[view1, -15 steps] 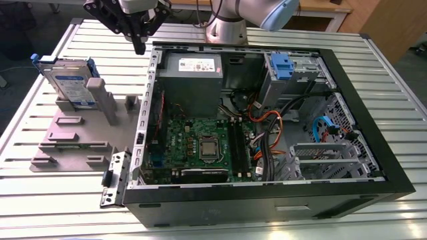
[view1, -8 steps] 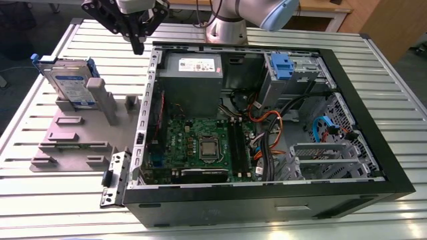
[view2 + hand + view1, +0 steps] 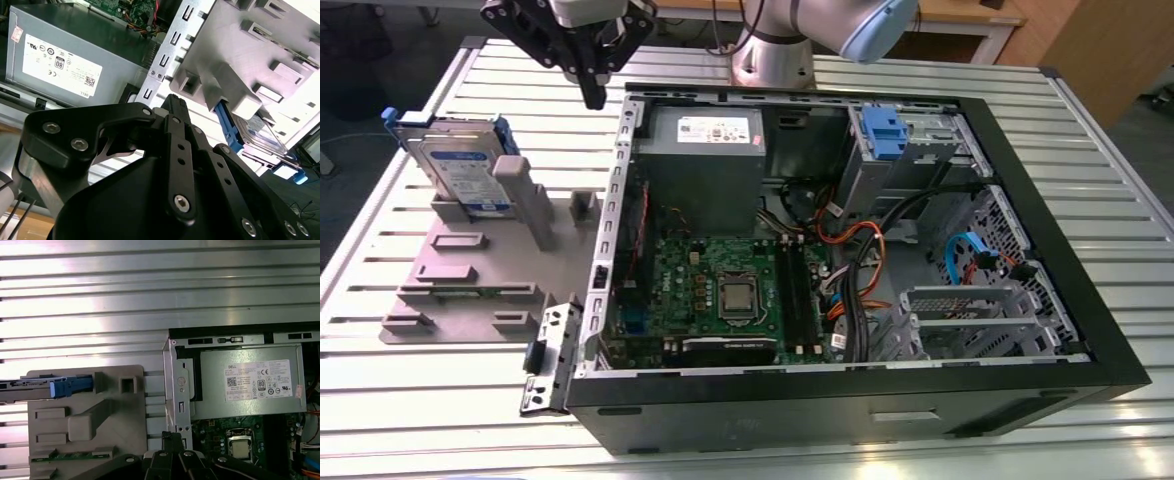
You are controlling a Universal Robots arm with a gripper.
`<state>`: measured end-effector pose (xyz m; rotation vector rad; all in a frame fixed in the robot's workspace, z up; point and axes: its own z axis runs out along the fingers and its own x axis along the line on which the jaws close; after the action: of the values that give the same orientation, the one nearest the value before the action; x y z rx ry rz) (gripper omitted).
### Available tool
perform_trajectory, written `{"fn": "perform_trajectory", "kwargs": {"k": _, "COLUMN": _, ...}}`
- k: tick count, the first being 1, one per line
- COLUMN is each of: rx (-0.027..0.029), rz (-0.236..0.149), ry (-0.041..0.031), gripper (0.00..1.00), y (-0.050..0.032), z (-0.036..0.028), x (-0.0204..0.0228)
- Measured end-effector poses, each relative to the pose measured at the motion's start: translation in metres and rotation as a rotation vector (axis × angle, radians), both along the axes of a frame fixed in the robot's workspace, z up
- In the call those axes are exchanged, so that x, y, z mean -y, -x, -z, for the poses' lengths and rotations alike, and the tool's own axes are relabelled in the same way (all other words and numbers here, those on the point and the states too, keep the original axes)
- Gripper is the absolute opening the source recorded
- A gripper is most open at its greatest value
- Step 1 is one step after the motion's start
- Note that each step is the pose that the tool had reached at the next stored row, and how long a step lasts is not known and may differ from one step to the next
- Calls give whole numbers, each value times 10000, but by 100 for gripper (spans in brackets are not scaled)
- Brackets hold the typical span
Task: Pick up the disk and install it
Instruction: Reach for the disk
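Exterior view, setting: one robot arm (image 3: 787, 30) over a slatted metal table (image 3: 454, 420); one open computer case (image 3: 1107, 330) lies on its side, and one grey holder plate (image 3: 467, 270) sits beside it at the exterior view's left.
Disk, where: the disk (image 3: 460, 165) stands on edge in a slot at the far end of the holder plate, outside the case. Its labelled broad face is turned toward the camera.
Disk, axis: the top edge runs across the exterior view from left to right. Seen from above in the first wrist view it is a thin strip with a blue frame. The long side appears to run upward, though that is a judgement.
Gripper, where: the gripper (image 3: 594, 95) hangs above the table at the far left corner of the case, between the holder plate and the power supply (image 3: 700, 160).
Jaws: drawn together at the tips, with nothing between them.
Key relation: the disk lies toward the exterior view's left of the jaws and lower down. It is near them but clear of them, with no contact.
Task state: disk not yet picked up; the drive cage (image 3: 921, 140) with its blue clip (image 3: 883, 135) sits in the far corner of the case.
Counts: disk 1, gripper 1, arm 1, case 1, power supply 1, drive cage 1, holder plate 1.
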<state>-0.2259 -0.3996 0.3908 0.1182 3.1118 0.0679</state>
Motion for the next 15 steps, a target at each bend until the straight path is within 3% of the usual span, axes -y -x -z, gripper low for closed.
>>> {"fn": "perform_trajectory", "kwargs": {"k": 15, "rx": 0, "rz": 0, "ry": 0, "gripper": 11, "y": 58, "z": 3, "x": 0}}
